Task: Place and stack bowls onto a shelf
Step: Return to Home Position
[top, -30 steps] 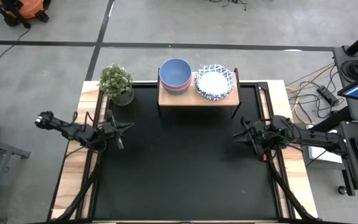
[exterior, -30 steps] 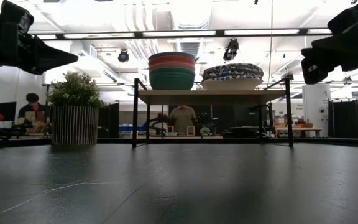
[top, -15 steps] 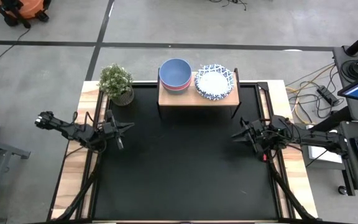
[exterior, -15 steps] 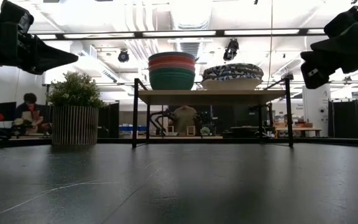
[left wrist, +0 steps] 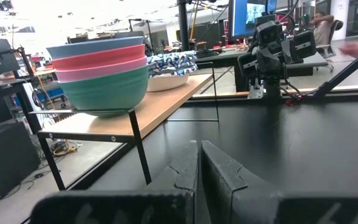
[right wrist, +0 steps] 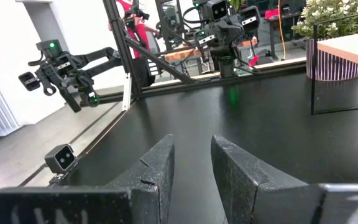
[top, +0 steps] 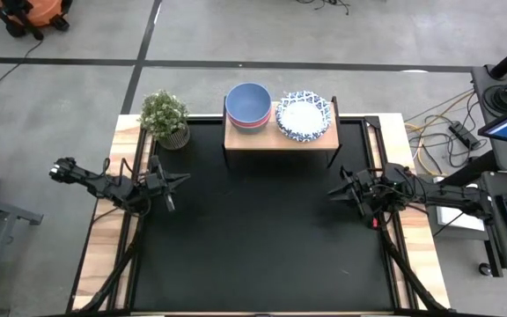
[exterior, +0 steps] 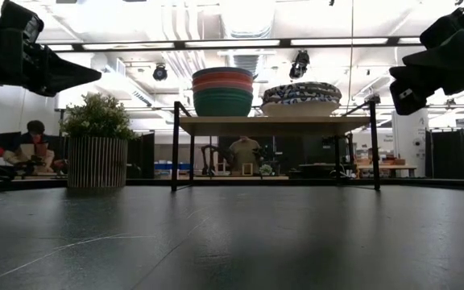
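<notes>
The shelf (top: 280, 139) stands at the table's far edge, its black legs on the mat. On its wood top sit two stacks. The plain stack (top: 248, 104) has green at the bottom, then pink, red and blue (left wrist: 101, 74). To its right is the stack of white bowls with blue-patterned rims (top: 304, 115) (exterior: 301, 97). My left gripper (top: 181, 180) (left wrist: 199, 171) hovers shut over the table's left side, holding nothing. My right gripper (top: 333, 190) (right wrist: 192, 162) hovers over the right side, its fingers a little apart and empty. Both point toward the table's middle.
A potted plant (top: 165, 119) (exterior: 97, 149) stands at the far left corner, beside the shelf. The black mat (top: 262, 246) lies bare between the two arms and toward the near edge. People sit at desks in the room beyond the table.
</notes>
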